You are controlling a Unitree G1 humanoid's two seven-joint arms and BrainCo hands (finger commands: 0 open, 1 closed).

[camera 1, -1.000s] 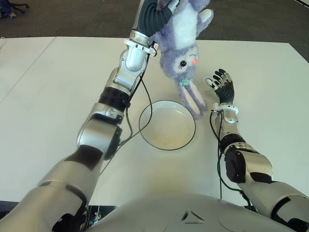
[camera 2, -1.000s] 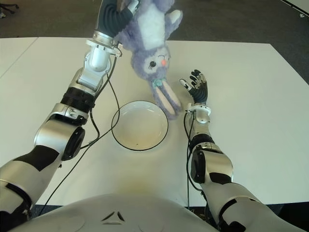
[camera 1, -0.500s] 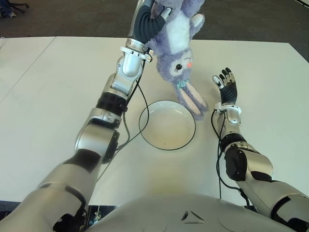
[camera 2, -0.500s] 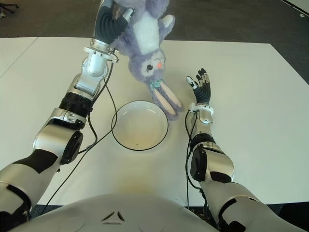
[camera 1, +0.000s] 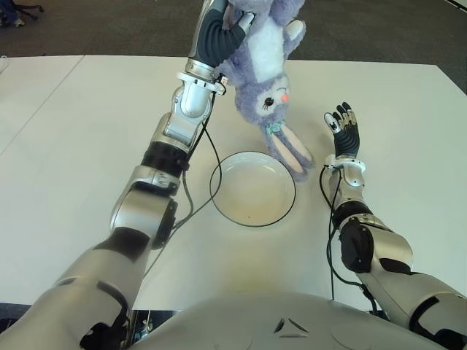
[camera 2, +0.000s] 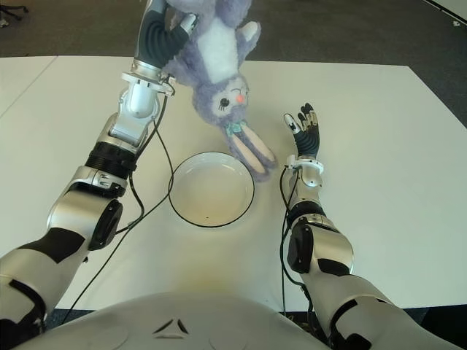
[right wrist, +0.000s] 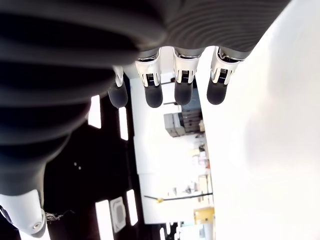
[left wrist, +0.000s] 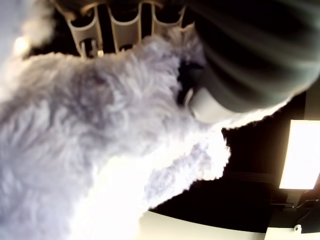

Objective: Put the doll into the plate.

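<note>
Doll, a fluffy purple plush rabbit [camera 1: 264,69] with a white belly, a pink nose and long pale-pink-lined ears, held upside down above the far part of the white table [camera 1: 80,131]. Gripped at the body by the left hand [camera 1: 219,33], dark ribbed fingers closed around the fur, as seen also in the left wrist view, where the purple fur [left wrist: 90,145] filled most of the picture and pressed against the finger bases. Hung head down, face turned toward the robot, ears [camera 1: 290,152] pointing down and toward the right. Ear tips seen over the far right rim of the round white plate with a thin dark rim [camera 1: 252,219]; whether touching the rim or the table, could not tell. Plate lying flat on the table in front of the robot, between the two arms, with nothing inside except a small dark speck. Doll not yet inside the plate.

Right hand [camera 2: 304,135] seen to the right of the plate and of the rabbit's ears, palm turned sideways, fingers [right wrist: 153,92] stretched out and apart, holding nothing. Dark cable [camera 1: 197,186] running along the left arm and down beside the plate's left edge.
</note>
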